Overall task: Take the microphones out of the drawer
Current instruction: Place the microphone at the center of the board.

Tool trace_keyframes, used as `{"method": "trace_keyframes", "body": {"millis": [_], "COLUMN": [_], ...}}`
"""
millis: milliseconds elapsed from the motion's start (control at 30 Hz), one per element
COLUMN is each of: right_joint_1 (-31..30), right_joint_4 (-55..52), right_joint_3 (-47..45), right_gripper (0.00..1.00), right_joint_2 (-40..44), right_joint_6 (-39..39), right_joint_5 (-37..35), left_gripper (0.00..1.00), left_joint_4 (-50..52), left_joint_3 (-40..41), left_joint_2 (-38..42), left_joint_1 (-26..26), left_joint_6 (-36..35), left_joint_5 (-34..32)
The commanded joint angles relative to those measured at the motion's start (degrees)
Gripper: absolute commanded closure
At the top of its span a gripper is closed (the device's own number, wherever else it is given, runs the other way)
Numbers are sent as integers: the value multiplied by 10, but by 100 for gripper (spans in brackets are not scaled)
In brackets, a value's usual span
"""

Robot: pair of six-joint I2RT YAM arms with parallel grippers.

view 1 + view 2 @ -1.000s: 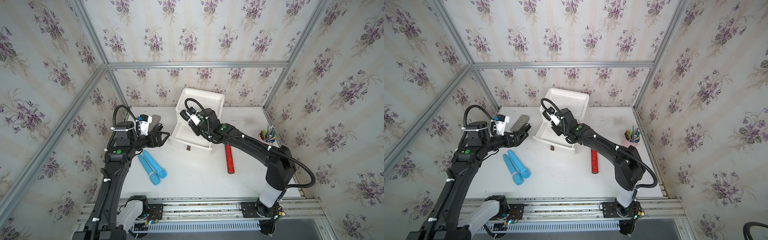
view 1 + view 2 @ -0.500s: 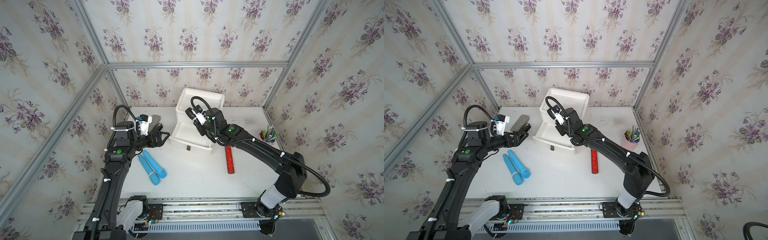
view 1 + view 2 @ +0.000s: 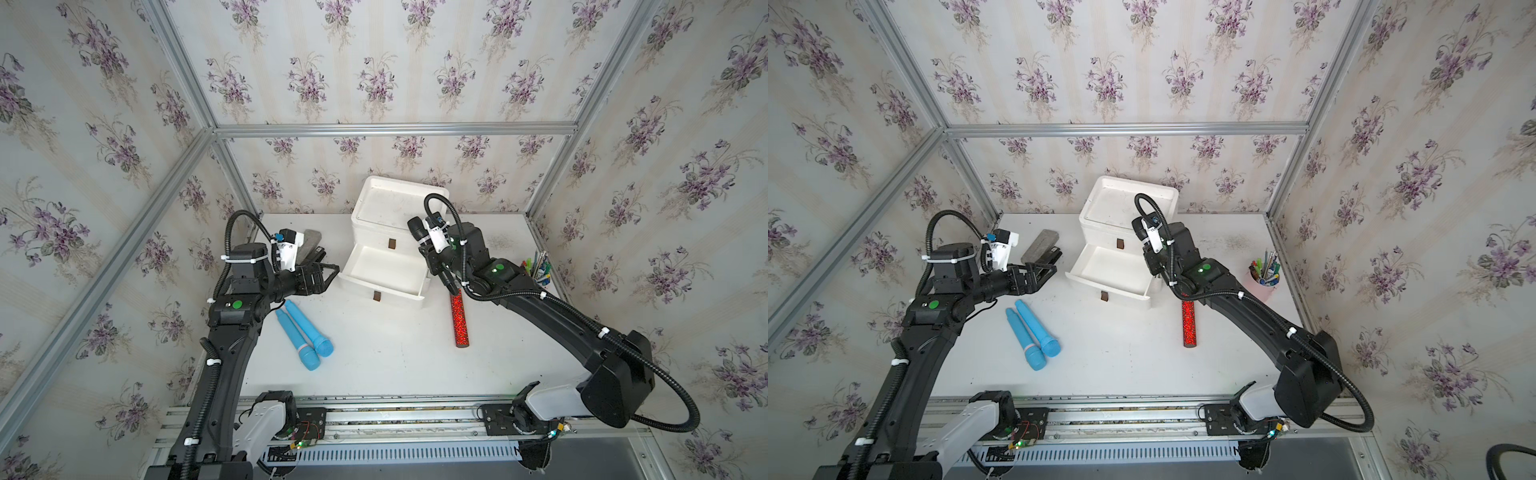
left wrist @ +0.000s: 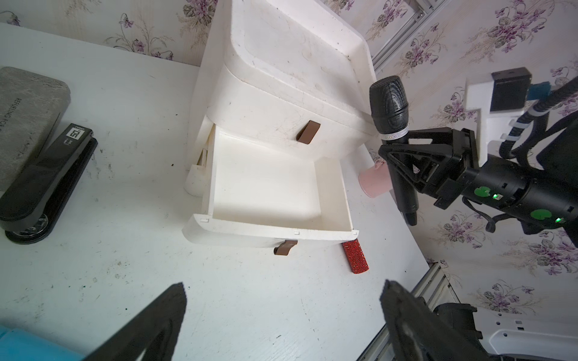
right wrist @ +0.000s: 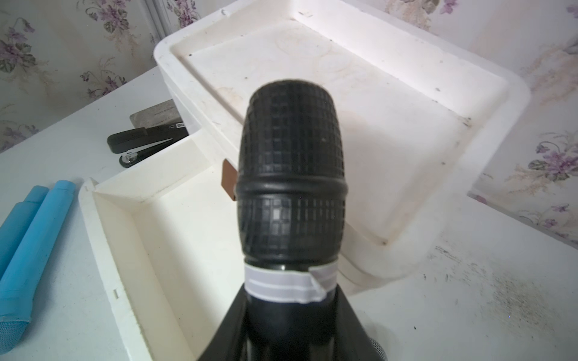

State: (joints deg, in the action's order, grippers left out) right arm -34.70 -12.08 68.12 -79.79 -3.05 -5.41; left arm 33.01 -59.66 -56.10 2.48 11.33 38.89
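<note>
The right gripper was clenched on the black microphone, gripping it just under the head, with the head up and the handle pointing down. The microphone was outside the drawer, in the air beside the right side of the white cabinet. The drawer stood pulled out. The left gripper was released, its fingers wide apart, near the left front corner of the drawer and not touching it. On the table lay two blue microphones side by side and a red glitter tube
</note>
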Motion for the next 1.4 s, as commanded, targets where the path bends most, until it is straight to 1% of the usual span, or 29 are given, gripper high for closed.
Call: {"method": "trace_keyframes", "body": {"millis": [0,67,100,167,300,400,567,867,1233,1367], "right_joint_1": [23,31,57,77,136,164,176,210,223,232], "right_joint_4": [33,37,39,42,48,58,68,98,108,109], "right_joint_3": [-20,-31,-36,-42,-62,-83,-105,-155,-213,-225], "right_gripper": [100,100,100,100,100,100,100,100,100,100], "right_joint_2": [23,33,37,40,41,33,6,-42,-64,-79], "right_joint_6": [28,32,37,54,103,125,131,155,170,172], "right_joint_5": [30,29,30,32,54,51,35,44,39,50], "left_gripper": [1,1,1,1,1,1,1,1,1,1], "left_joint_4": [-8,-8,-8,-8,-8,-9,-9,-8,-8,-8], "left_joint_3": [-2,-3,-4,-4,-4,-4,-5,-5,-4,-4], "left_joint_2": [2,2,2,1,2,1,-1,-2,-1,-1], "left_joint_1": [0,0,0,0,0,-1,-1,0,0,0], "left_joint_6": [1,1,1,1,1,1,1,0,0,0], "left_joint_5": [6,6,6,6,6,6,7,6,7,7]}}
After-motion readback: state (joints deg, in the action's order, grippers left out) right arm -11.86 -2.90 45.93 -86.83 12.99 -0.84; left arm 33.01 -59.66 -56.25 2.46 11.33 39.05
